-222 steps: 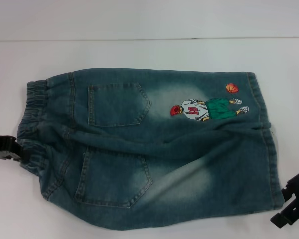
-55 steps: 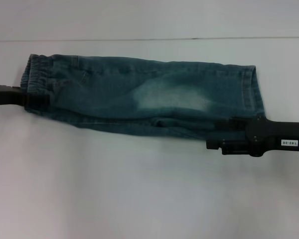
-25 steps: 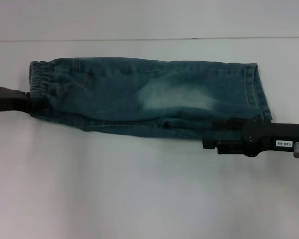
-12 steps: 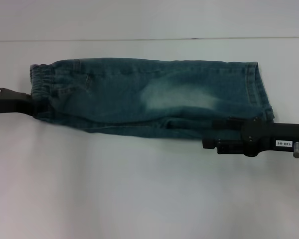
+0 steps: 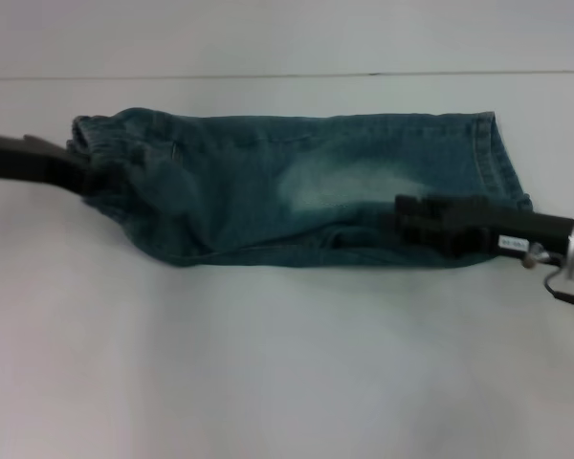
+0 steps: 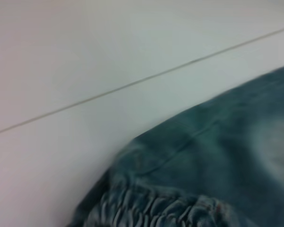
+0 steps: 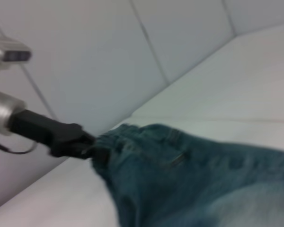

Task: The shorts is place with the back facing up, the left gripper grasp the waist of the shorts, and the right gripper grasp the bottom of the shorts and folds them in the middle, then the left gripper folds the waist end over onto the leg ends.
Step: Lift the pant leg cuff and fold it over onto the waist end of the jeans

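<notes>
Faded blue-green denim shorts, folded lengthwise into a long strip, lie across the white table. Black left gripper, entering from the left edge, is clamped on the gathered elastic waist of the shorts, which is drawn upward. Black right gripper, white-labelled, lies over the hem end; its grip cannot be determined.

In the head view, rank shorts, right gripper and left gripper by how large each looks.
1. shorts, by far the largest.
2. right gripper, longer stretch visible.
3. left gripper, partly cut off at the frame edge, so unsure.
</notes>
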